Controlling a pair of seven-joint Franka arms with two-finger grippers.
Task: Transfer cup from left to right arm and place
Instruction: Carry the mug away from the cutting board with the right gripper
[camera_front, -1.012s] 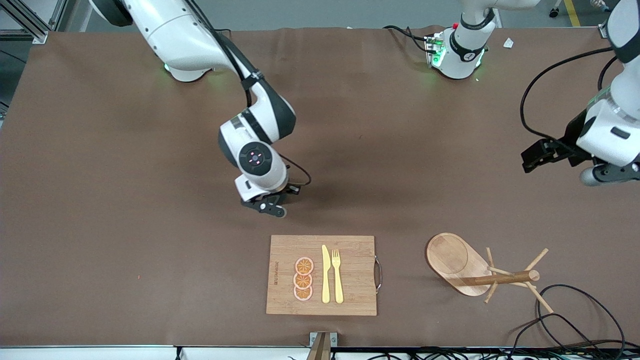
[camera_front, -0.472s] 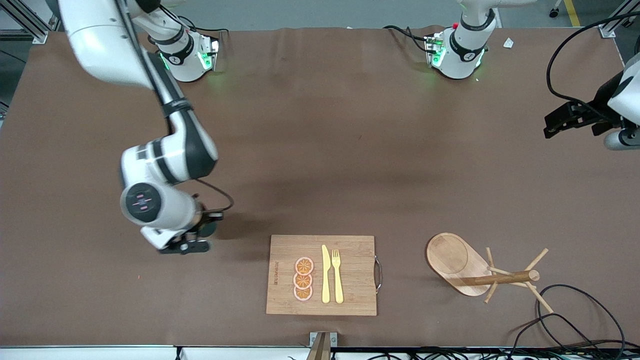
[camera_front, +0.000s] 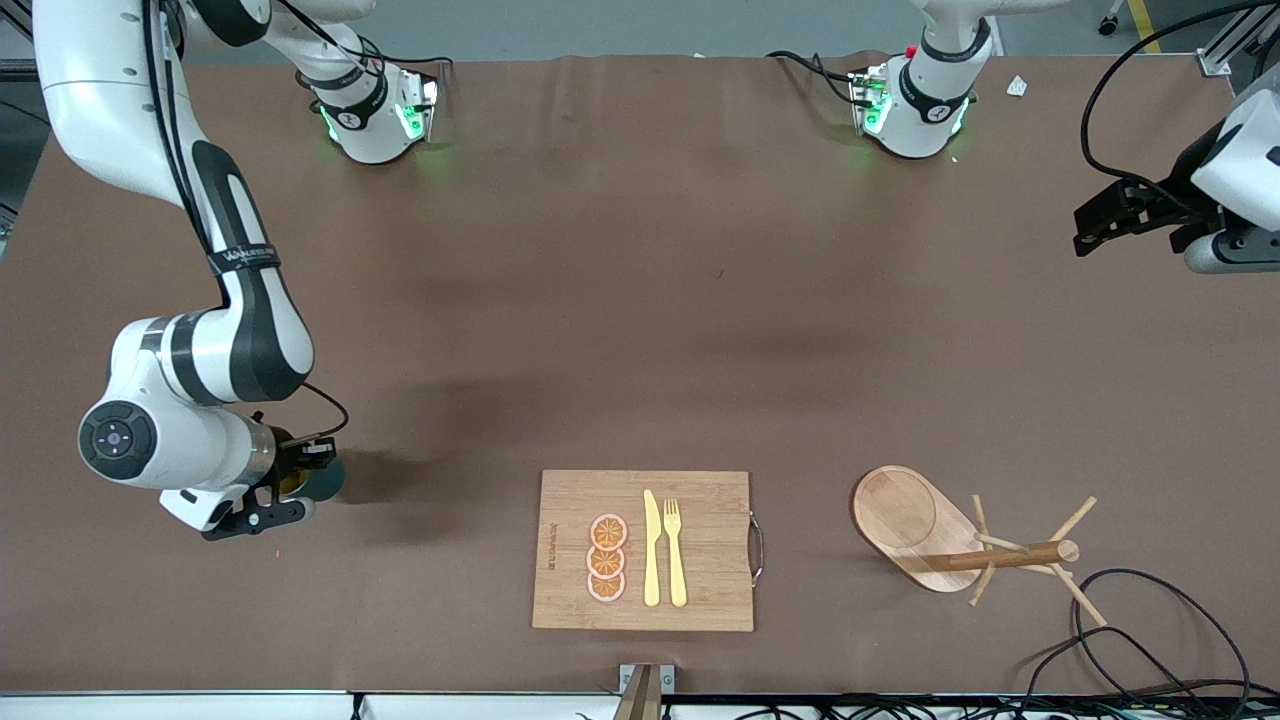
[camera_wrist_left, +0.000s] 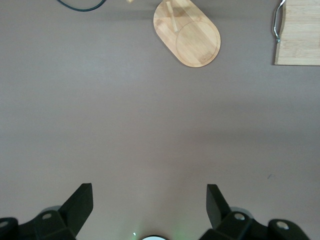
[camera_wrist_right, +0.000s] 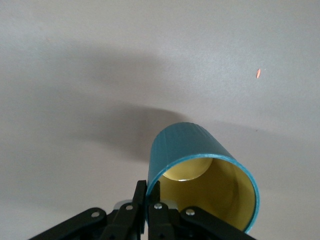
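Nearest the front camera, one wooden board (camera_front: 643, 550) is lying on the table (camera_front: 640, 330), carrying three orange slices (camera_front: 606, 558), one yellow knife (camera_front: 651, 549) and one yellow fork (camera_front: 675, 551). Beside it, toward the left arm's end of the table, one wooden mug tree (camera_front: 960, 545) is standing upright on its oval base, its pegs sticking out sideways; black cables (camera_front: 1140, 640) are trailing close by it.

One cup (camera_front: 318, 478) is in play. It is sitting in the right claw (camera_front: 285, 490) over the table at the right arm's end, well apart from the board. The right wrist view is showing the cup (camera_wrist_right: 202, 172) with its teal wall ribbed and its yellow inside exposed; its long axis is running roughly along the claw's line of sight, open mouth facing the wrist camera. The right claw (camera_wrist_right: 150, 197) is pinching the rim, one finger inside the wall and one outside. No handle is showing in either view.

One left claw (camera_front: 1110, 215) is waiting high at the left arm's end of the table, fingers (camera_wrist_left: 80, 202) spread wide with nothing between them.

Two arm bases are standing farthest from the camera.
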